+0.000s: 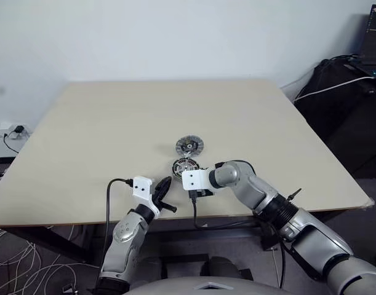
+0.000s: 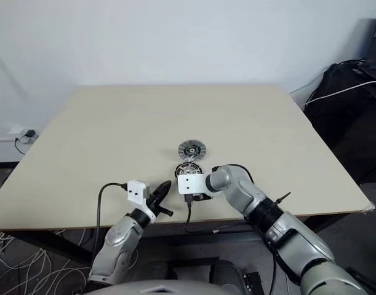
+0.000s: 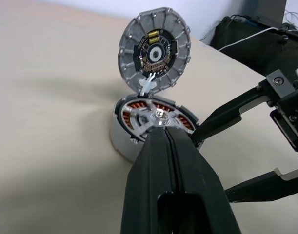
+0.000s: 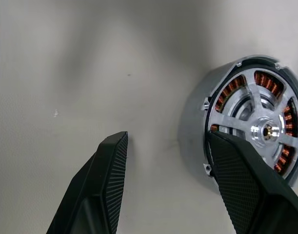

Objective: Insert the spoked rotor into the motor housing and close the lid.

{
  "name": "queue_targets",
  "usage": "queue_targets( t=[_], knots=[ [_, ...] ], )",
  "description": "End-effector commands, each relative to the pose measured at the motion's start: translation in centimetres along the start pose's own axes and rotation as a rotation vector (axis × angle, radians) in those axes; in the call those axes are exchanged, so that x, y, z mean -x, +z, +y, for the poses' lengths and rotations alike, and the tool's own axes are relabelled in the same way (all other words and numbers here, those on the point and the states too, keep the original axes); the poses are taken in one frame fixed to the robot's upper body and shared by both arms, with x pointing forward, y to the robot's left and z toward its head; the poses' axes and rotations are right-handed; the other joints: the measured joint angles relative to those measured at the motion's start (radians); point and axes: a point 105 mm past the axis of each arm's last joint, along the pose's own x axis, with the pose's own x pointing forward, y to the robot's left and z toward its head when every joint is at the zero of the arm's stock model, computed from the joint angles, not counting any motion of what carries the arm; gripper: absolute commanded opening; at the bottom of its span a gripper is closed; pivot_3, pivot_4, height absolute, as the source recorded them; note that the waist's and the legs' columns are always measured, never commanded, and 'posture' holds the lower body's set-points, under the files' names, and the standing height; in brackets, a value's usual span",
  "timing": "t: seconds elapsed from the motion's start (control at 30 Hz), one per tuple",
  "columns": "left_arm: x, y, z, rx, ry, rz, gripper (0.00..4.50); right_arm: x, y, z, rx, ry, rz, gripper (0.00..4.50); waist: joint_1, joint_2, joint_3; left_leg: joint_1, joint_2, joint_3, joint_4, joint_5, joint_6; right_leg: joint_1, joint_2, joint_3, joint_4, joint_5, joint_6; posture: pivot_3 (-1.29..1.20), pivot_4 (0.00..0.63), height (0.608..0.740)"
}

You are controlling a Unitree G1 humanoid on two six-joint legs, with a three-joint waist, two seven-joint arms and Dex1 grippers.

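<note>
Just below the middle of the head view, the motor housing [image 1: 186, 166] sits on the table [image 1: 101, 135] as a pale silver-walled cup ringed with copper-brown windings, and the spoked rotor [image 4: 263, 129], with shiny silver spokes and hub, already lies inside it. The lid [image 1: 189, 145], a ribbed silvery-grey disc with a dark centre, lies just above the housing. The left gripper [image 3: 168, 139] has its jaws pressed together and empty; the right gripper [image 4: 170, 146] has its jaws about half open, one finger [image 4: 236, 165] overlapping the housing's rim.

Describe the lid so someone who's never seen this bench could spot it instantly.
On the beige table, look near the middle, ahead of the two grippers. The lid is the silvery ribbed disc with a dark centre, lying just beyond the motor housing. Unlike the housing, it shows no copper windings or silver spokes.
</note>
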Motion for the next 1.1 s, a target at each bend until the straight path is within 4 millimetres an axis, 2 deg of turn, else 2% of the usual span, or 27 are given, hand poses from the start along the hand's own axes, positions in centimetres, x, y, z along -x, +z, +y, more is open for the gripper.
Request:
queue_targets(
  t=[0.03, 0.43, 0.53, 0.67, 0.77, 1.0, 1.1],
  knots=[
    [-0.2, 1.6, -0.3, -0.016, -0.005, -0.074, 0.0, 0.5, 0.3, -1.7, 0.038, -0.027, 0.007, 2.82, 0.0, 0.0, 0.0, 0.0, 0.0, 0.0, 0.0, 0.0, 0.0, 0.0, 0.0, 0.0, 0.0, 0.0, 0.0, 0.0, 0.0, 0.74],
    [0.1, 1.7, -0.2, -0.012, 0.017, -0.088, 0.0, 0.3, -0.6, -2.6, 0.056, 0.002, 0.048, 2.82, -0.001, 0.0, 0.0, 0.0, 0.0, 0.0, 0.0, 0.0, 0.0, 0.0, -0.002, 0.001, 0.0, 0.001, -0.001, 0.0, 0.0, 0.74],
    [0.1, 1.7, -0.1, -0.011, 0.021, -0.09, 0.0, 0.3, -0.9, -2.7, 0.056, 0.009, 0.059, 2.22, 0.0, 0.001, -0.001, 0.0, 0.0, 0.0, 0.0, 0.0, 0.0, 0.0, -0.003, 0.002, 0.0, 0.001, -0.001, 0.0, 0.0, 0.74],
    [0.1, 1.7, -0.1, -0.009, 0.025, -0.091, 0.0, 0.2, -1.1, -2.7, 0.061, 0.009, 0.066, 0.9, -0.001, 0.001, -0.001, 0.0, 0.0, 0.0, 0.0, 0.0, -0.001, 0.0, -0.004, 0.002, 0.0, 0.001, -0.002, 0.0, 0.0, 0.74],
    [0.1, 1.7, -0.1, -0.007, 0.026, -0.093, 0.0, 0.2, -1.1, -2.7, 0.06, 0.01, 0.064, 0.15, -0.002, 0.002, -0.001, 0.0, 0.0, 0.0, 0.0, -0.001, -0.001, -0.001, -0.004, 0.003, 0.0, 0.001, -0.003, 0.0, 0.0, 0.74],
    [0.0, 1.7, -0.1, -0.002, 0.024, -0.092, 0.0, 0.2, -1.1, -2.3, 0.032, 0.007, 0.047, 0.11, -0.001, 0.002, -0.002, 0.0, 0.0, 0.0, 0.0, -0.002, -0.006, -0.002, -0.004, 0.003, 0.001, 0.002, -0.004, 0.0, 0.0, 0.74],
    [0.0, 1.7, -0.2, 0.001, 0.022, -0.091, 0.0, 0.4, -0.6, -2.8, -0.028, -0.063, -0.001, 0.11, -0.001, 0.002, -0.002, -0.001, 0.0, 0.0, 0.0, -0.002, -0.006, -0.002, -0.004, 0.003, 0.001, 0.002, -0.004, 0.0, 0.0, 0.74]
  ],
)
